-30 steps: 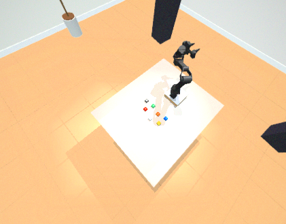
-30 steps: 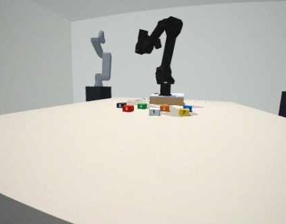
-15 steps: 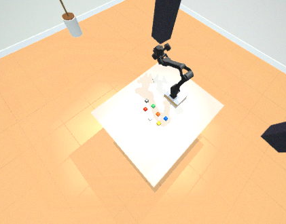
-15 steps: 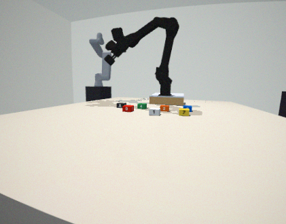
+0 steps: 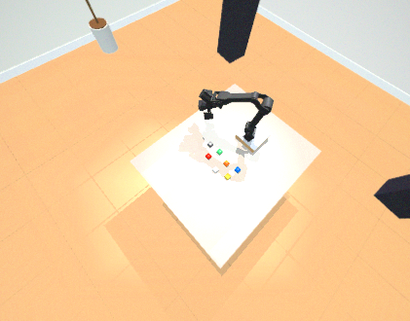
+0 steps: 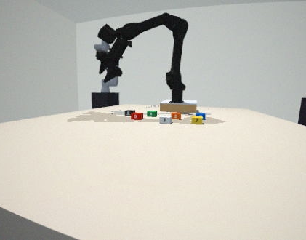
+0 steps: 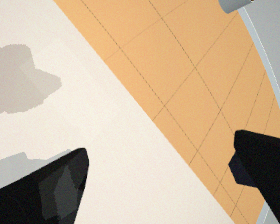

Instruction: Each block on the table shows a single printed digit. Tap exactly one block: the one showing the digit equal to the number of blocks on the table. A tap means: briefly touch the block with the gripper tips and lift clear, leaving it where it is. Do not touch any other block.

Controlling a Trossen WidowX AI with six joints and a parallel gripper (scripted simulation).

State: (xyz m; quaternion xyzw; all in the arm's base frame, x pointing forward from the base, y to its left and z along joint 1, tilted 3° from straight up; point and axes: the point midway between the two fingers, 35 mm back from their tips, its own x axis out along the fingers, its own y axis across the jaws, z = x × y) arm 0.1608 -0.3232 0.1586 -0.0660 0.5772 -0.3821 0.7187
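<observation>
Several blocks lie apart on the table (image 5: 219,224) (image 6: 156,174). The yellow block (image 5: 228,176) (image 6: 197,120) shows 7, the white block (image 5: 215,170) (image 6: 165,120) 1, the orange block (image 5: 226,163) (image 6: 176,116) 2 and the green block (image 5: 219,152) (image 6: 152,113) 4. The red block (image 5: 208,157) (image 6: 137,116) seems to show 0. Digits on the black block (image 5: 210,144) (image 6: 129,113) and blue block (image 5: 238,169) (image 6: 200,116) are unclear. My gripper (image 6: 103,77) (image 7: 162,148) is open and empty, high above the table on the black block's side. The wrist view shows no block.
The arm's base plate (image 6: 178,108) stands behind the blocks. Dark pedestals (image 5: 234,34) (image 5: 404,196) stand off the table, one with a grey arm (image 6: 110,83) on it. The table's edge (image 7: 153,121) crosses the wrist view, with tiled floor (image 7: 191,80) beyond.
</observation>
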